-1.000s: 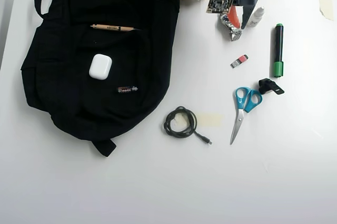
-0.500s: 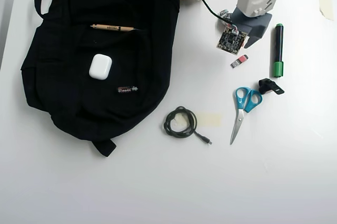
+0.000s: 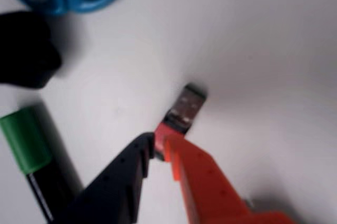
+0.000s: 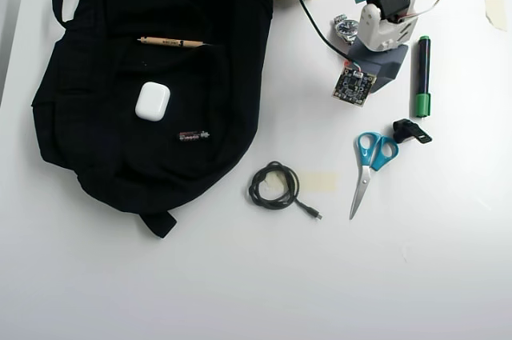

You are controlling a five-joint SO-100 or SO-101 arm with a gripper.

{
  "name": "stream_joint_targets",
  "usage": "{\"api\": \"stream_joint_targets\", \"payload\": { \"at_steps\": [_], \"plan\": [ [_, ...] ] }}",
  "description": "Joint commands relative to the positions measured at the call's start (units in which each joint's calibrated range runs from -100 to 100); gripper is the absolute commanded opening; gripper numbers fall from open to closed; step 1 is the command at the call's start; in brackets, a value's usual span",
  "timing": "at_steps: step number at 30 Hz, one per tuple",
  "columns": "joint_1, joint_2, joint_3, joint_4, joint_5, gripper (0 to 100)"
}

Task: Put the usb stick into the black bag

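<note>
No legible writing anywhere: the pencil (image 4: 171,42) and the battery (image 4: 194,136) carry print too small to read, and the wrist view is blurred.

usb stick (image 3: 180,114): small rectangular stick, red plastic body, shiny silver metal plug. Lies flat on the white table (image 4: 240,276). In the wrist view its long axis runs diagonally, metal end pointing up-right and away from the gripper, red end toward the fingertips. In the overhead view it is hidden under the arm's head, right of the black bag and well apart from it.

gripper (image 3: 159,148): jaws nearly closed, only a narrow slot between the black finger (image 3: 117,181) and the orange finger (image 3: 202,182). The tips sit at the stick's red end, seemingly touching it. Can't tell whether it is a firm grip.

black bag (image 4: 144,76): large, soft matte fabric, strap loop at far left, small tab at the near edge. Lying on it: the wooden pencil, a glossy white rounded case (image 4: 152,101), and the small dark cylindrical battery.

Near the arm: green-capped black marker (image 3: 32,158), blue-handled scissors (image 4: 369,161) with steel blades, a small black clip-like object (image 4: 410,131), a coiled dark cable (image 4: 278,187).
</note>
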Motion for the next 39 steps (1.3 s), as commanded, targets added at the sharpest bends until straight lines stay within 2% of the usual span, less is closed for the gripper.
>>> {"api": "stream_joint_targets", "payload": {
  "at_steps": [1, 7, 16, 31, 39],
  "plan": [
    [0.0, -0.2, -2.5, -0.2, 0.5, 8],
    [-0.3, -0.1, -1.6, 0.0, 0.7, 22],
    [-0.5, 8.1, -7.7, 0.2, 0.9, 27],
    [-3.4, 15.9, -14.1, 0.3, 1.1, 27],
    [-1.4, 15.9, -13.6, 1.4, 7.9, 22]
  ]
}}
